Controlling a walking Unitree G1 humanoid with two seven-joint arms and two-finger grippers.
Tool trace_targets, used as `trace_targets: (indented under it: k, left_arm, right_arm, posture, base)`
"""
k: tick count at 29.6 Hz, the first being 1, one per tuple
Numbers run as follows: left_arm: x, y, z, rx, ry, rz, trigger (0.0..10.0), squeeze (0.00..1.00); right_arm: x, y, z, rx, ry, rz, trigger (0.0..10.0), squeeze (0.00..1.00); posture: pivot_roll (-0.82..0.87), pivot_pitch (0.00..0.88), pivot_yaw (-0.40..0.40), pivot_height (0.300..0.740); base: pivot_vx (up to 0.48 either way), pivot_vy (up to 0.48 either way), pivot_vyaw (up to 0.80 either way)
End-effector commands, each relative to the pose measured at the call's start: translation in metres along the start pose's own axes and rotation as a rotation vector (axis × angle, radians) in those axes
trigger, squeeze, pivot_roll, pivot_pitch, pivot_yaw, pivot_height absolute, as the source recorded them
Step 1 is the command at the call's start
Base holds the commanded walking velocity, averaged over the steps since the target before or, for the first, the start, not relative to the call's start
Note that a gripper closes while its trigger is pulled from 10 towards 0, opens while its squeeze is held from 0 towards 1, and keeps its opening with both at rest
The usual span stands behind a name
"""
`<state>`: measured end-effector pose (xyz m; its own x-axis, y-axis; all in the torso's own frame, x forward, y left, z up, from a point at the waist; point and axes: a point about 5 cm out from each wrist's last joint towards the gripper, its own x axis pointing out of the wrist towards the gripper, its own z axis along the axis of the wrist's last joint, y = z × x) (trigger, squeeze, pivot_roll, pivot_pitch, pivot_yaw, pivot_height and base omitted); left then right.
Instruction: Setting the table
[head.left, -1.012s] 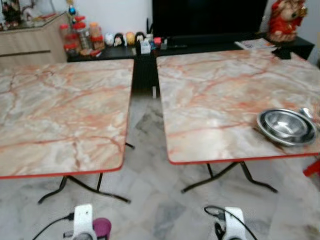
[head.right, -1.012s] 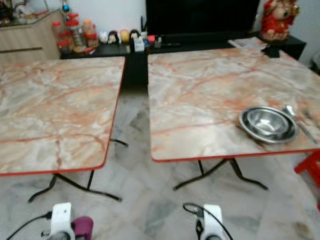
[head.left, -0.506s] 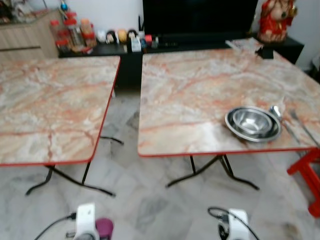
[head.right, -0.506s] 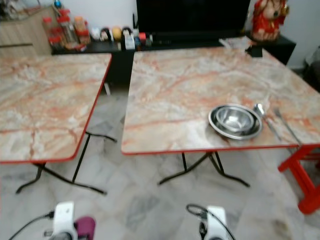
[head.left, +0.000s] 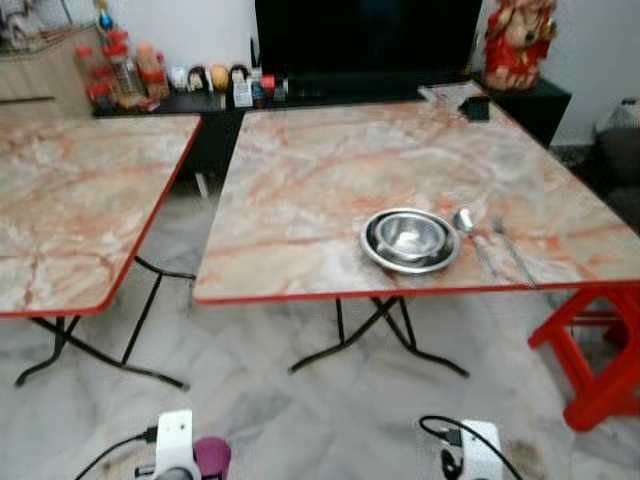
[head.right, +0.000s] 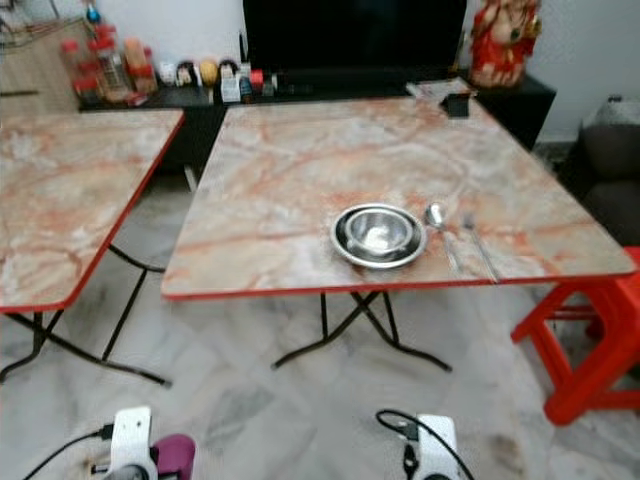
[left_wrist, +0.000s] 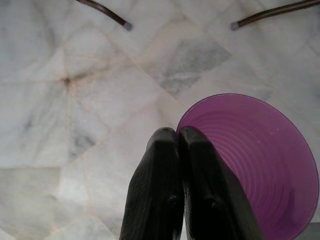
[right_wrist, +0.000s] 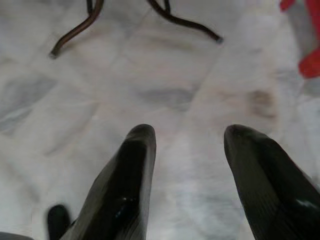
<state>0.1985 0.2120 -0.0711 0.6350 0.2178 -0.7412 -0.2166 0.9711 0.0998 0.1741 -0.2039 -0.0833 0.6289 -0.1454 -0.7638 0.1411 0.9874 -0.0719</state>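
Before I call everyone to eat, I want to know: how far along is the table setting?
Done: a steel bowl with spoon and fork beside it on the table. In hand: the left gripper holds a purple cup above the floor. Left: placing the cup.

The left gripper (left_wrist: 178, 137) hung over a pale marble floor (left_wrist: 75, 100), its two black fingers (left_wrist: 157, 190) pressed together on the rim of a purple cup (left_wrist: 260, 165). One finger lay inside the cup wall and the other outside it. The cup's open mouth faced the camera, showing ringed ridges inside, and sat at about four o'clock from the fingertips. Two dark table feet (left_wrist: 107, 11) rested on the tiles, one at eleven o'clock and the other at one o'clock.
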Motion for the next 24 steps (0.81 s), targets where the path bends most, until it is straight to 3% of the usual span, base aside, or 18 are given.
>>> trace_targets:
  k: [1, 11, 24]
  left_arm:
    - [-0.0006, 0.0061, -0.004, -0.002, 0.019, 0.006, 10.0, 0.0]
    - [-0.0008, 0.0063, -0.0043, -0.028, 0.013, 0.011, 10.0, 0.0]
    - [-0.0005, 0.0075, -0.003, -0.021, 0.011, 0.011, 10.0, 0.0]
  right_arm:
    - [0.0001, 0.0089, -0.0007, 0.015, 0.004, 0.018, 10.0, 0.0]
    - [0.0, 0.0094, -0.0009, 0.014, 0.004, 0.02, 10.0, 0.0]
    - [-0.0004, 0.0123, -0.0029, -0.018, 0.014, 0.033, 10.0, 0.0]
  posture:
    - [-0.07, 0.0, 0.02, 0.74]
    - [-0.07, 0.0, 0.02, 0.74]
    - [-0.07, 0.0, 0.022, 0.74]
  base:
    - [0.0, 0.0, 0.0]
    - [0.0, 0.0, 0.0]
    - [0.329, 0.0, 0.0]
